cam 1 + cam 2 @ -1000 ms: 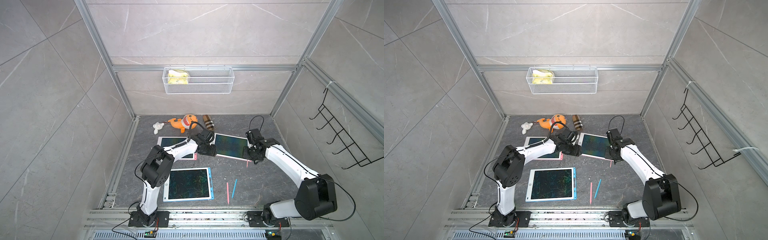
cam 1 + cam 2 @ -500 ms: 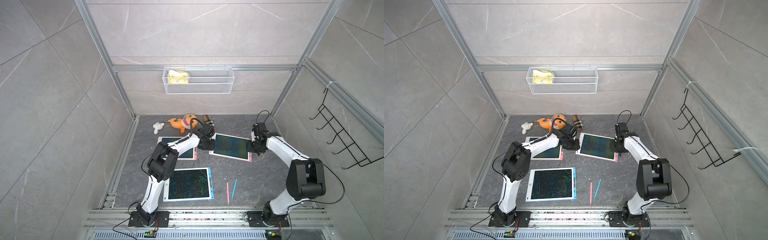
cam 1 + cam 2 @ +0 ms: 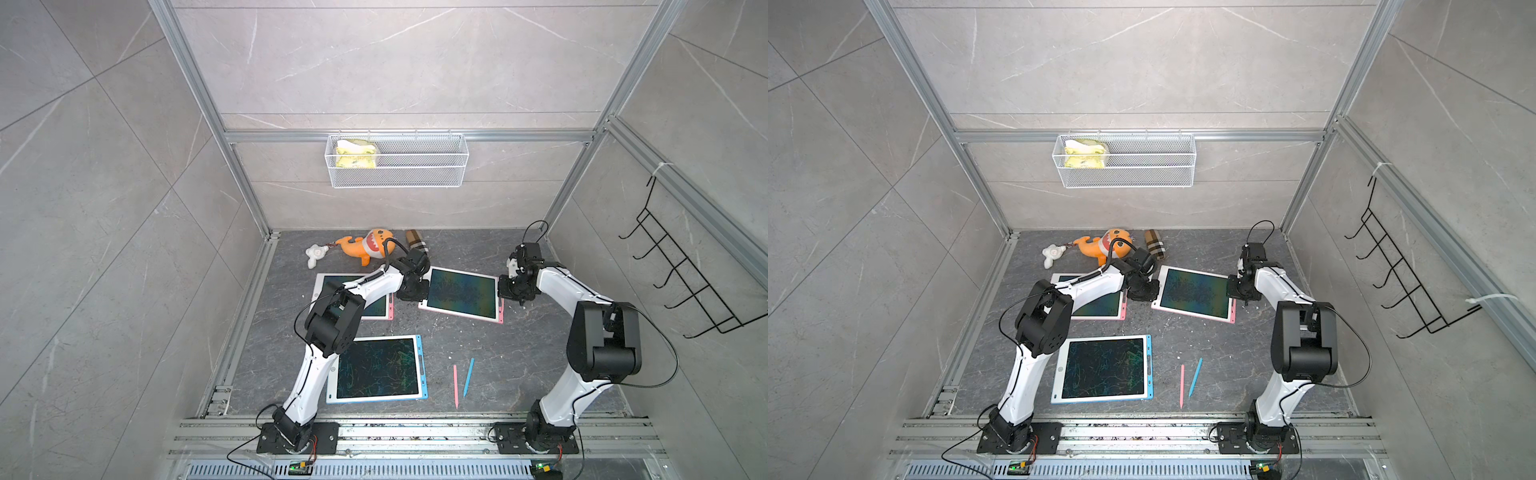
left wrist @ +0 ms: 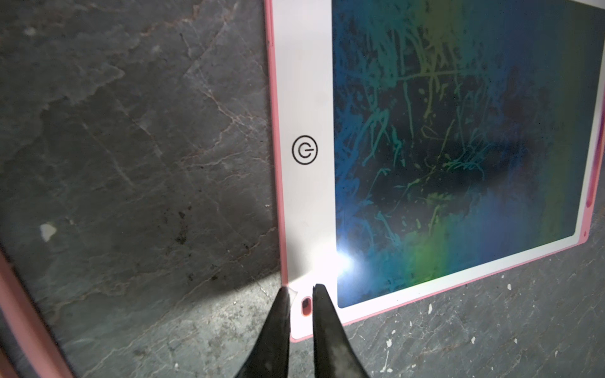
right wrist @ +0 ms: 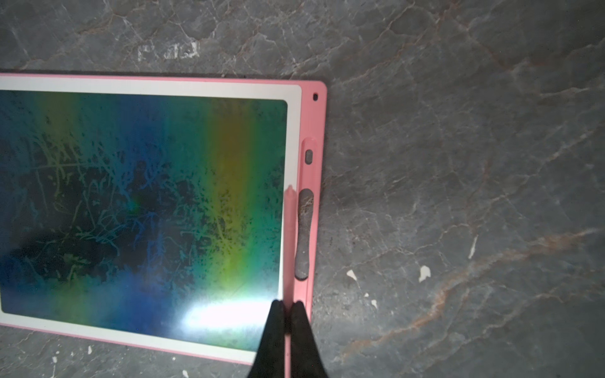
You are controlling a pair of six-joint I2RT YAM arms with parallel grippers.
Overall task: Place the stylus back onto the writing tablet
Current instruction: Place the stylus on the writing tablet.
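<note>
Right claw (image 5: 287, 306) clamped, left claw (image 4: 301, 291) seemingly near-closed.

Inspection finding: this is presenting as a robotics lab test cell. An aluminium frame (image 3: 291, 136) is enclosing grey tiled panels (image 3: 415, 62), and a left arm (image 3: 370, 289) and a right arm (image 3: 561, 286) are standing bolted to a slotted rail (image 3: 415, 430). A wire basket (image 3: 415, 166) and a black hook rack (image 3: 690, 274) are hanging on the walls as fixtures.
</note>
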